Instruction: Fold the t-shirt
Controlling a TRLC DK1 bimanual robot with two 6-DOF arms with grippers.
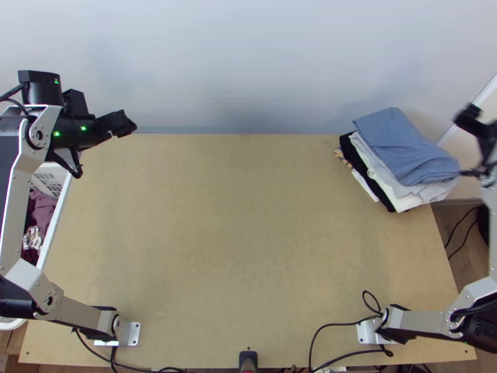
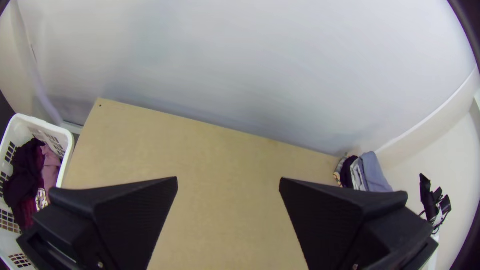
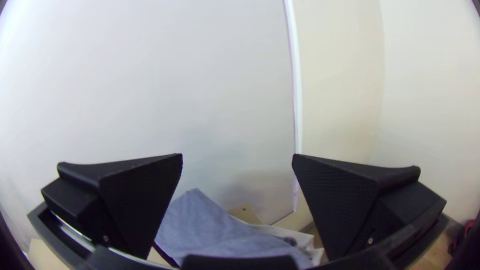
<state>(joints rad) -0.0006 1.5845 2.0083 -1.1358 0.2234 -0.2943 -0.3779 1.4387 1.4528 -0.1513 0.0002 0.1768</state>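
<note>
At the table's far right corner lies a stack of folded cloths, with a blue folded cloth (image 1: 404, 146) on top; whether it is a t-shirt I cannot tell. My left gripper (image 1: 127, 123) is over the table's far left corner, away from the stack. In the left wrist view the left gripper (image 2: 229, 180) stands open with nothing between its fingers. My right gripper (image 1: 470, 118) is beside the stack, to its right. In the right wrist view the right gripper (image 3: 237, 156) is open and holds nothing, with the blue cloth (image 3: 210, 230) beyond and below it.
A white laundry basket (image 2: 67, 145) with dark red and purple clothes stands off the table's left side. The light wooden table (image 1: 230, 236) is bare across its middle. Black cables (image 1: 335, 324) run along the near edge, and a wall (image 1: 248, 62) rises behind the table.
</note>
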